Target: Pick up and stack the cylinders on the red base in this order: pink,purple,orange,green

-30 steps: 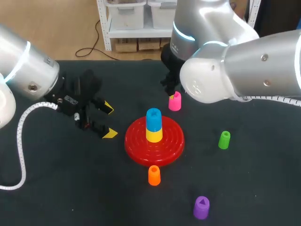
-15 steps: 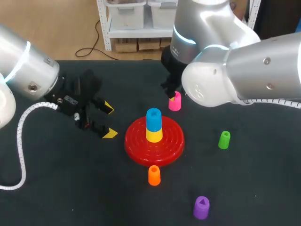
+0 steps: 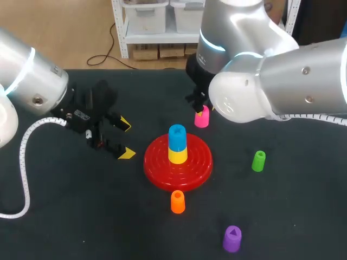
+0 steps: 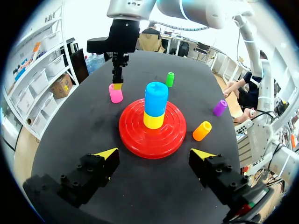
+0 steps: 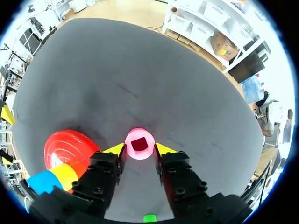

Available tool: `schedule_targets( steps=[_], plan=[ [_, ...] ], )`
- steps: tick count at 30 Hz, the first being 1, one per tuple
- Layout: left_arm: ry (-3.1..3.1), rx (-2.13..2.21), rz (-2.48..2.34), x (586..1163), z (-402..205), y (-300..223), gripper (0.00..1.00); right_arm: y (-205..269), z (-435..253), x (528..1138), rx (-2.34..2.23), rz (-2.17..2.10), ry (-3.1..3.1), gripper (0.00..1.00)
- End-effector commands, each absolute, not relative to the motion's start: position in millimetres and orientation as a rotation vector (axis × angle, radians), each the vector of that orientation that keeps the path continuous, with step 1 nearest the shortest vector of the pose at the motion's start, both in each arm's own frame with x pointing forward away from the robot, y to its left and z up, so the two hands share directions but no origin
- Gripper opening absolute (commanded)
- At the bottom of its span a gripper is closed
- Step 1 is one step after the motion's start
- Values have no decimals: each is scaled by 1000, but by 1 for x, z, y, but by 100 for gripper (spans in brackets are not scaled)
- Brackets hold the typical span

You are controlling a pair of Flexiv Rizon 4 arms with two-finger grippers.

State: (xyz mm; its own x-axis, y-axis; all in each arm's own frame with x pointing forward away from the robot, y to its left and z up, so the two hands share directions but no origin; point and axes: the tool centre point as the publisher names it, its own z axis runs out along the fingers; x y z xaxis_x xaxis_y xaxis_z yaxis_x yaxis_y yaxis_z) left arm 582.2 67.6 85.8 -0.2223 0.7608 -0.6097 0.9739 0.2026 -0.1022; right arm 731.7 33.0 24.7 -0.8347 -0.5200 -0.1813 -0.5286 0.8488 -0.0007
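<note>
The pink cylinder (image 3: 201, 117) stands upright on the black table behind and to the right of the red base (image 3: 157, 165). My right gripper (image 3: 200, 110) is down over it, and in the right wrist view its yellow tips press the pink cylinder (image 5: 139, 142) from both sides. A blue cylinder (image 3: 177, 137) sits on a yellow one (image 3: 177, 155) at the middle of the base. The orange cylinder (image 3: 177, 201) stands just in front of the base, the purple one (image 3: 232, 238) at the front right, the green one (image 3: 258, 161) to the right. My left gripper (image 3: 126, 139) rests open and holds nothing, left of the base.
In the left wrist view the red base (image 4: 140, 140) lies right ahead of the open fingers, with the orange cylinder (image 4: 202, 131) and the purple cylinder (image 4: 219, 107) off to one side. The table's far edge runs behind the pink cylinder.
My right gripper has come down a little around the pink cylinder and its fingers have closed in on it. The left arm and the other cylinders have not moved.
</note>
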Motion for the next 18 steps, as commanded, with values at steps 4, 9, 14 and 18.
schedule_targets(
  steps=[4,9,14,18],
  plan=[
    [2059,1615,-667,583,86,67,100,35,26,731,-828,71,2842,0],
    [2059,1615,-667,583,86,67,100,36,47,733,-858,78,2816,0],
    [2059,1615,-667,583,86,67,100,36,72,737,-902,79,2779,0],
    [2059,1615,-667,583,86,67,100,35,75,736,-926,81,2761,0]
  ],
)
